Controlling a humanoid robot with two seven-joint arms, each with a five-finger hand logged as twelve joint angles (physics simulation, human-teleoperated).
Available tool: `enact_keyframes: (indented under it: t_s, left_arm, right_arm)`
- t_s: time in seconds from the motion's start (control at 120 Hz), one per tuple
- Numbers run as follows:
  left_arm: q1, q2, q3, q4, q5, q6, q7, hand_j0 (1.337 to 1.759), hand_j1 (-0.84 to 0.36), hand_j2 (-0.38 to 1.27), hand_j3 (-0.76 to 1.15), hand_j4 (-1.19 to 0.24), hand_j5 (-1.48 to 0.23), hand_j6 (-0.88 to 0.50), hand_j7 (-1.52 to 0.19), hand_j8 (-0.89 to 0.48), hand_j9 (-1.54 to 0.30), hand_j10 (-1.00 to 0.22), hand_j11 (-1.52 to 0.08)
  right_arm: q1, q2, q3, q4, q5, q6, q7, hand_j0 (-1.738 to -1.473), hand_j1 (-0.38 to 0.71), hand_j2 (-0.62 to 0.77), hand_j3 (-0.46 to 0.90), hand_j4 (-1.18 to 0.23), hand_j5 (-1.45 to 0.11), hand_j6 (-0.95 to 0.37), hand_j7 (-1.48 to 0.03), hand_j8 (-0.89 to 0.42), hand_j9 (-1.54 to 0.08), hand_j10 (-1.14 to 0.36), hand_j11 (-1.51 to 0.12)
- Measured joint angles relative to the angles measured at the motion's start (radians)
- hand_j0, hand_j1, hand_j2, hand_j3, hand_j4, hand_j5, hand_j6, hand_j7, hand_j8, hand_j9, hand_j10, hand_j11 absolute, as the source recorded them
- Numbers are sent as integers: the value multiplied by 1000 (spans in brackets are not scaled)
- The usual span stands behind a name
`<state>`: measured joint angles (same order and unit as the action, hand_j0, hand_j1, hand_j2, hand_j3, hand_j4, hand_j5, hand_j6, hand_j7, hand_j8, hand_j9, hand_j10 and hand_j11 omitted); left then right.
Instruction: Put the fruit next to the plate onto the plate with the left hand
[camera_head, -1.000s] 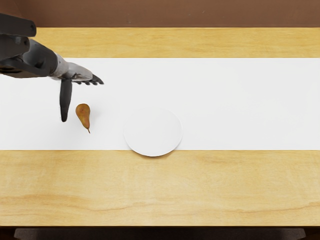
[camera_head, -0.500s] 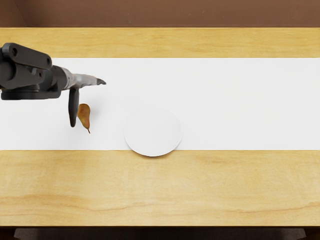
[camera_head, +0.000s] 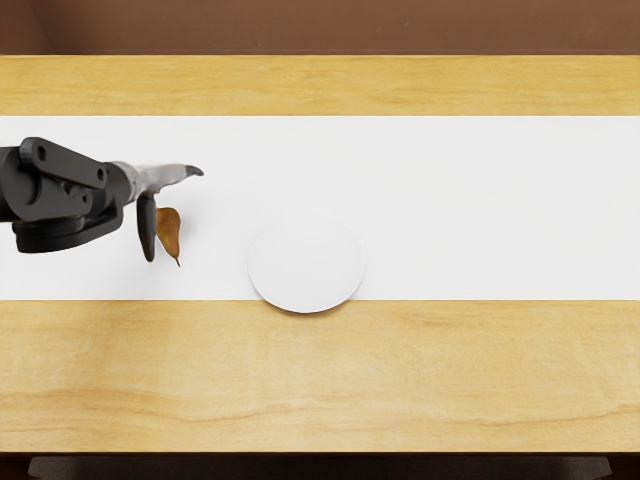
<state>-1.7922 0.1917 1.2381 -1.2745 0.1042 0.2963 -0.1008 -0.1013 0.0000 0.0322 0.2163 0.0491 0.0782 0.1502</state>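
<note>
Head view: over the last second the left hand (camera_head: 155, 186) has dropped lower and drawn in toward the pear (camera_head: 169, 230). The forearm now lies flatter along the picture's left edge. The thumb, which hung apart from the fruit 1 second ago, now stands right against its left side. The pear and the plate (camera_head: 305, 265) have not shifted.

The hand is wide and holds nothing. Its fingers (camera_head: 186, 173) reach out to the right past the pear's far end, the thumb (camera_head: 147, 230) points down beside the fruit, and the fruit sits in the gap between them. Whether the thumb truly touches the skin I cannot tell. The right arm is out of sight.

The pear lies on its side on the white cloth (camera_head: 480, 200) that runs across the counter (camera_head: 400, 370), fat end toward the far side and thin stem toward the near side. It is near the plate's left, apart from it. The plate sits at the cloth's near edge, just overlapping onto the bare wood.

This looks like the closing-in step before the grasp, with the carry not yet begun. The pear is probably light and firm, with smooth skin and a tapered shape. A squeeze on the narrow neck could make it roll or squirt free. The fat belly is the better hold, thumb on 1 side and fingers on the other, with the stem left alone. A careless thumb could nudge it away.
</note>
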Motion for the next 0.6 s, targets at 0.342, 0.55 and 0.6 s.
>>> enact_keyframes:
  t_s: [0.342,0.55,0.6]
  left_arm:
    - [34,-6,-2,2,-1,39,0,1658,201,25,0,-124,-161,-124,-161,-124,-161,-124,-161]
    - [65,-6,0,5,-2,80,0,1658,189,27,0,-134,-173,-134,-173,-134,-173,-134,-173]
    - [66,-6,1,6,-3,86,0,1658,188,27,0,-135,-175,-135,-175,-135,-175,-135,-175]
  right_arm:
    - [0,0,0,0,0,0,0,-1658,-340,-2,0,-8,-10,-8,-10,-8,-10,-8,-10]
    - [0,0,0,0,0,0,0,-1658,-340,-2,0,-8,-10,-8,-10,-8,-10,-8,-10]
    - [0,0,0,0,0,0,-1,-1658,-340,-2,0,-8,-10,-8,-10,-8,-10,-8,-10]
